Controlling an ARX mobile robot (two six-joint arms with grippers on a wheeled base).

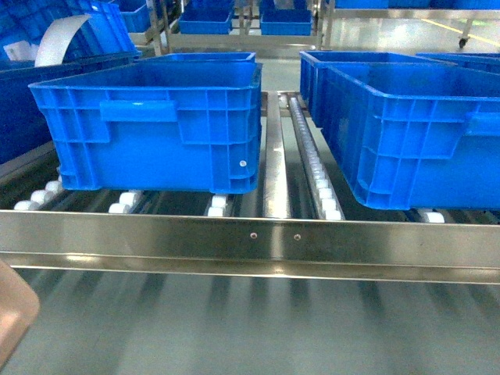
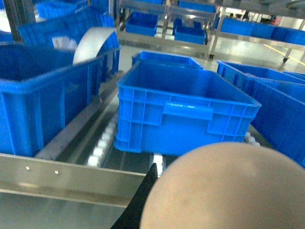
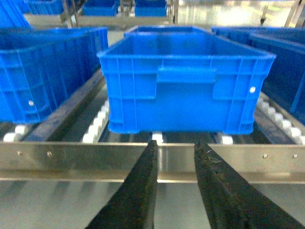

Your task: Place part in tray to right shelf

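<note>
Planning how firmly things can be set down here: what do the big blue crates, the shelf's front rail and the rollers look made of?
The blue crates look like moulded plastic: ribbed walls, uniform colour, dull sheen. The front rail looks like brushed stainless steel: grey, streaky reflections, small fasteners. The rollers seem to be white plastic, though they are small and blurred.

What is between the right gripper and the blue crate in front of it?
In the right wrist view, only the shelf's steel front rail and white rollers lie between the right gripper and the crate.
</note>
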